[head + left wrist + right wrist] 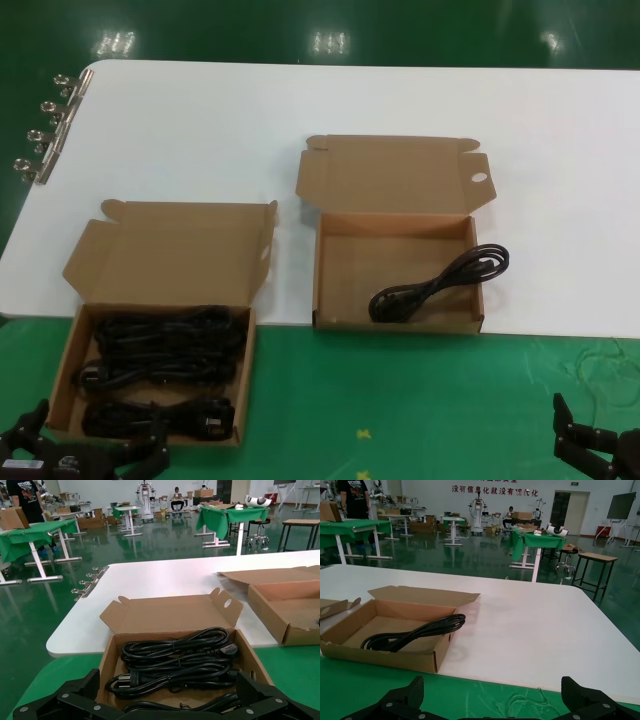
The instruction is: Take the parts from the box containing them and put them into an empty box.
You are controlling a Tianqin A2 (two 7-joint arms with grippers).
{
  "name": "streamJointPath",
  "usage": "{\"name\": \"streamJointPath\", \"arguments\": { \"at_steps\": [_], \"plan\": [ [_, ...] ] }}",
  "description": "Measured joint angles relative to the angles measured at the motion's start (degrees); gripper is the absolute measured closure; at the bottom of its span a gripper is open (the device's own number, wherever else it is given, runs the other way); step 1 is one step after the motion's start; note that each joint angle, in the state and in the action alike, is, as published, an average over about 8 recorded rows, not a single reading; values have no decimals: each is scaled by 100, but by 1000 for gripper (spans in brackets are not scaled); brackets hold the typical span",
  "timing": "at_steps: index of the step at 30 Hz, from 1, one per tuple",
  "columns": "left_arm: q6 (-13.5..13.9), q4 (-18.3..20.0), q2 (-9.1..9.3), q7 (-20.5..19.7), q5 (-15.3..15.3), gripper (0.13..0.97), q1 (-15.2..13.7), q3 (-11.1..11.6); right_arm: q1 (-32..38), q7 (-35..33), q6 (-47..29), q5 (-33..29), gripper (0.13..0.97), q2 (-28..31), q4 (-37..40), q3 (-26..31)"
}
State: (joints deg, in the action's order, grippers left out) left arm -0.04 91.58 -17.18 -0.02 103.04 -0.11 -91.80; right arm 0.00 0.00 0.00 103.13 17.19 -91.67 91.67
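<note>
The box containing the parts (62, 375) lies open at the near left on the green mat, lid folded back. Three coiled black power cords (160, 365) fill it, plugs showing (175, 662). My left gripper (95, 438) hovers at this box's near edge, open and holding nothing (170, 692). The second box (400, 250), whose lid tab has a round hole, sits mid-table and holds one cord (440, 280), also seen in the right wrist view (415, 632). My right gripper (600, 445) is low at the near right, open and holding nothing (495, 692), well away from that box (385, 615).
The white table (300, 100) carries several binder clips (45, 130) on its far left edge (90, 582). A green mat (400, 400) covers the near strip. Thin loose strands (605, 365) lie on the mat by my right gripper (540, 702).
</note>
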Motion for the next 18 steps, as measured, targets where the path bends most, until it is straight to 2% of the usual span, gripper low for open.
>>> {"name": "streamJointPath", "arguments": {
  "at_steps": [18],
  "plan": [
    [0, 0, 0, 0, 0, 132, 0, 0, 0, 0, 0, 0, 129, 0, 0, 0]
  ]
}}
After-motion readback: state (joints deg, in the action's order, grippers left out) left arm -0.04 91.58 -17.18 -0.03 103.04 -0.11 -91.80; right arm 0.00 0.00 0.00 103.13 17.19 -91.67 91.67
